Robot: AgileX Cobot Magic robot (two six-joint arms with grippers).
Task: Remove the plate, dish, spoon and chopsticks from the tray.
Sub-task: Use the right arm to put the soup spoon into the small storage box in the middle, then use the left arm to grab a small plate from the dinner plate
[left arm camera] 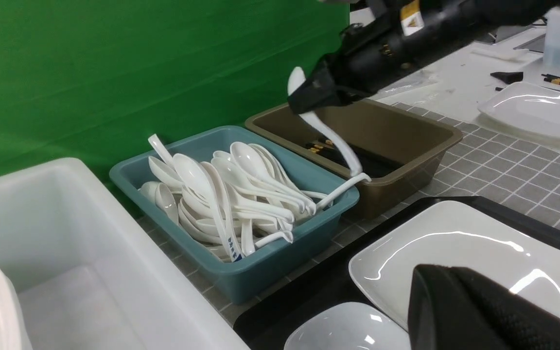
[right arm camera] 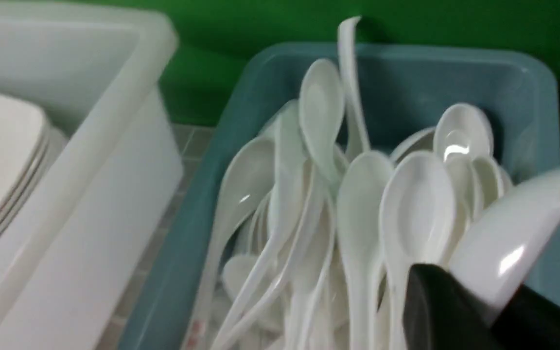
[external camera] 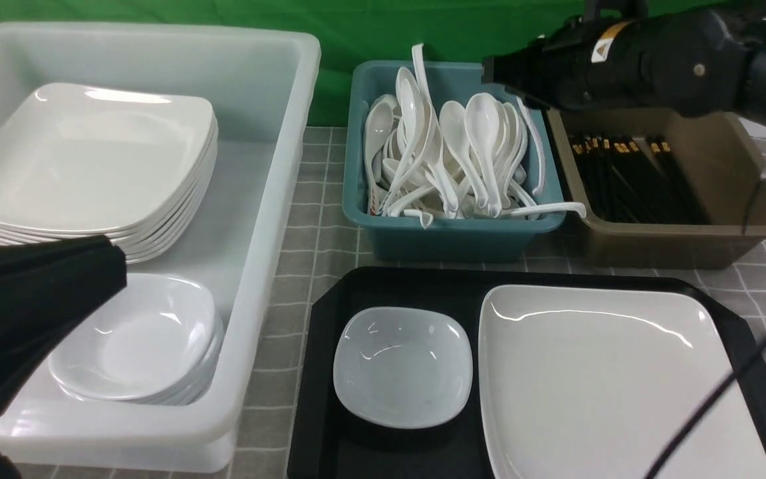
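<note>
Tray (external camera: 416,283) holds one plate (external camera: 609,379), one dish (external camera: 403,366); right end effector (left arm camera: 314,95) clamps one spoon (right arm camera: 513,233); left end effector (left arm camera: 438,287) closed.

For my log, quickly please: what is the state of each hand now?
Left hand: closed, nothing visible in it.
Right hand: closed on the spoon.

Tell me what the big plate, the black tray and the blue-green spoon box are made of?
The plate looks like glazed ceramic or melamine: glossy white with sharp light streaks; I can't tell which. The tray seems plastic: matte black, barely shiny. The teal tub seems moulded plastic: smooth, soft sheen, rounded rim.
</note>
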